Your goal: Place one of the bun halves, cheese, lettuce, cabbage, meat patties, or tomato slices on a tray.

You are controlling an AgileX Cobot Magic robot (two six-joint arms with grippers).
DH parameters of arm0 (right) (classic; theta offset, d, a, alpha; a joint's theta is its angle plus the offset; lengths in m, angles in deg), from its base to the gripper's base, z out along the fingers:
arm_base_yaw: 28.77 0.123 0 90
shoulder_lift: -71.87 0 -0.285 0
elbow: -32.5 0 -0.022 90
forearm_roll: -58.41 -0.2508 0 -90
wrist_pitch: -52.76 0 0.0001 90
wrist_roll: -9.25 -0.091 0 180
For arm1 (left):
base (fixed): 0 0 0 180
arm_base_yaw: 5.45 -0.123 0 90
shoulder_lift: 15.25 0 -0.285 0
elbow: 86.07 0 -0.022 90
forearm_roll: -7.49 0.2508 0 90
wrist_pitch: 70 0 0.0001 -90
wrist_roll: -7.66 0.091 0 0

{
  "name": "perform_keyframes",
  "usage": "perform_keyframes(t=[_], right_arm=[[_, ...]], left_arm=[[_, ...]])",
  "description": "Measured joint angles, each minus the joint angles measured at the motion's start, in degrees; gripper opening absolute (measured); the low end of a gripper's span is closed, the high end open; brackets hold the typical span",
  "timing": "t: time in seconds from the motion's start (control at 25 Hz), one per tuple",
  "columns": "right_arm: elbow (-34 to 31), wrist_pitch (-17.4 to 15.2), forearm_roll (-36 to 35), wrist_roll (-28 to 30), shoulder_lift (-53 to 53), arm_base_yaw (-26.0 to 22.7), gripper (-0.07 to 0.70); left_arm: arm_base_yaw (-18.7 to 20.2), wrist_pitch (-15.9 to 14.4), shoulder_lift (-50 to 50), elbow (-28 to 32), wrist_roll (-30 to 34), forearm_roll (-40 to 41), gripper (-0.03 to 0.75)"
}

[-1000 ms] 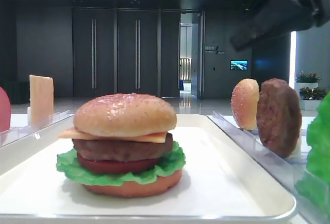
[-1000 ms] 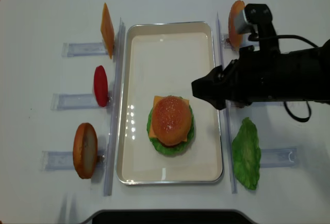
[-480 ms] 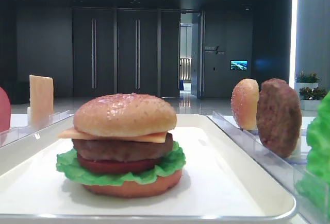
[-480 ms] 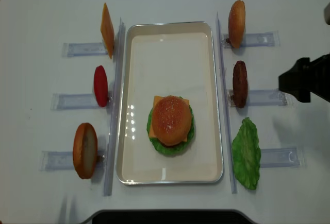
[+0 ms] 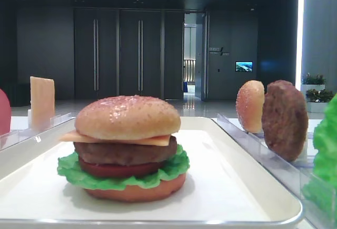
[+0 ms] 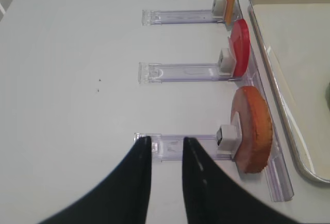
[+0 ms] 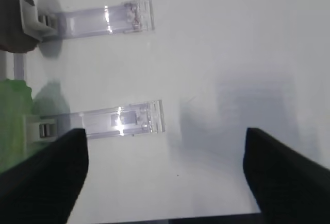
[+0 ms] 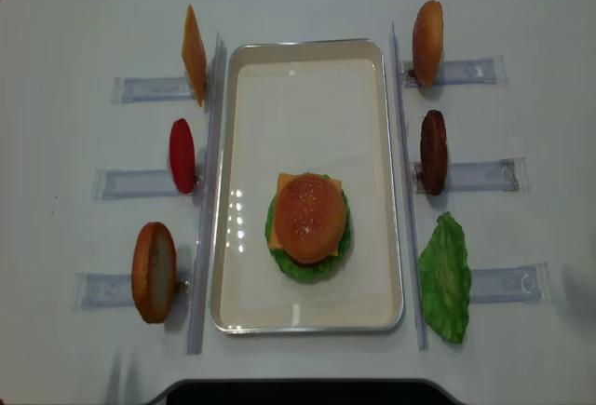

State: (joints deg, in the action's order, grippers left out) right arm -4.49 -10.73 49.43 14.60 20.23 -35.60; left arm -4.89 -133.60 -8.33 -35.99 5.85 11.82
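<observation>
A stacked burger [image 8: 309,226] sits on the tray [image 8: 307,98], toward its near end and a little right of centre. The bun top [image 5: 128,117] crowns it, over the cheese [image 5: 158,140], a patty [image 5: 124,153], a tomato slice [image 5: 113,169], lettuce [image 5: 176,167] and the bottom bun [image 5: 137,190].

Spare parts stand on edge in clear racks [image 8: 144,88] along both sides of the tray. On the left: a cheese slice [image 8: 193,54], a red tomato disc [image 8: 182,155] and a bun half [image 8: 154,271]. On the right: another bun half [image 8: 427,29], a second patty [image 8: 433,151] and a loose lettuce leaf [image 8: 445,277].

The right gripper [image 7: 162,177] hangs over bare table [image 7: 232,54] beyond the right racks, its fingers [image 7: 44,177] spread wide with nothing between them.

The left gripper [image 6: 166,183] is held back from the left racks. Its fingers [image 6: 139,183] stand close together with a narrow gap; they look nearly closed and empty.
</observation>
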Motion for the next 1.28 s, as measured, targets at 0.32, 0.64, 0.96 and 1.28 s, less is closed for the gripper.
perform_keyframes(t=[0.32,0.64,0.96,1.28], right_arm=[[-6.3,-1.7,1.8,-0.2,23.4,0.0,0.580],[-10.7,-1.4,2.6,-0.2,42.4,0.0,0.580],[-11.2,-1.5,3.3,-0.2,44.3,0.0,0.580],[-11.2,-1.5,3.3,-0.2,44.3,0.0,0.580]], left_arm=[[0.0,0.0,0.0,0.0,0.0,0.0,0.158],[0.0,0.0,0.0,0.0,0.0,0.0,0.158],[0.0,0.0,0.0,0.0,0.0,0.0,0.158],[0.0,0.0,0.0,0.0,0.0,0.0,0.158]])
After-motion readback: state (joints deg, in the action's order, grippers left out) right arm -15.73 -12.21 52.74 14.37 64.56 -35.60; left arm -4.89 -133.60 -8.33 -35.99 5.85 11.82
